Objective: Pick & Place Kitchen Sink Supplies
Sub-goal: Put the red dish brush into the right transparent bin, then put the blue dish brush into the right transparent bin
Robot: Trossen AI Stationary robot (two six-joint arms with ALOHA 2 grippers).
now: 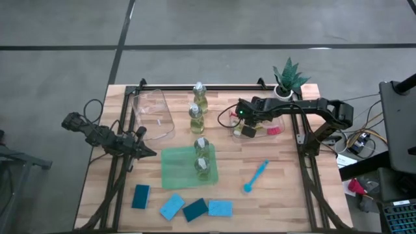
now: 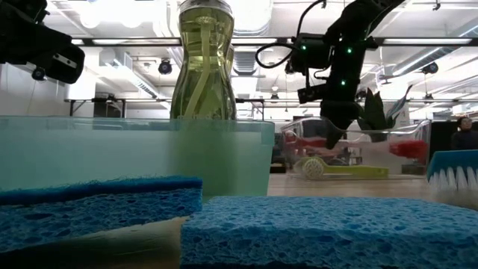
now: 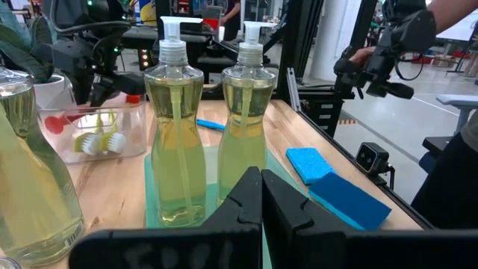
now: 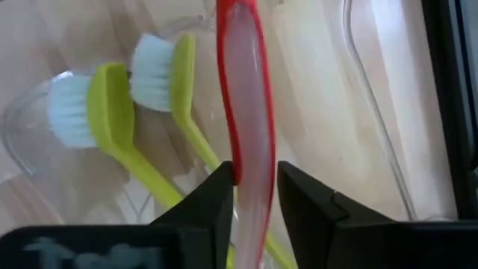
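The right end effector (image 4: 250, 196) hangs inside the clear bin (image 1: 276, 127) at the desk's (image 1: 286, 195) far right, its fingers narrow on either side of a red brush (image 4: 245, 97) handle, so close that I cannot tell whether they grip or have just let go; two yellow brushes (image 4: 112, 119) lie directly below and beside it on the bin floor; the release looks like the step in hand, so it should open only a little more, let the red brush settle flat alongside the yellow ones, then lift straight up clear of the bin wall. A blue brush (image 1: 255, 177) waits on the desk, nearer the front edge than this end effector; four bottles (image 1: 202, 168) and four sponges (image 1: 220, 208) stand off to its side. The left end effector (image 3: 261, 202) is closed and empty, parked well apart, facing two of the bottles.
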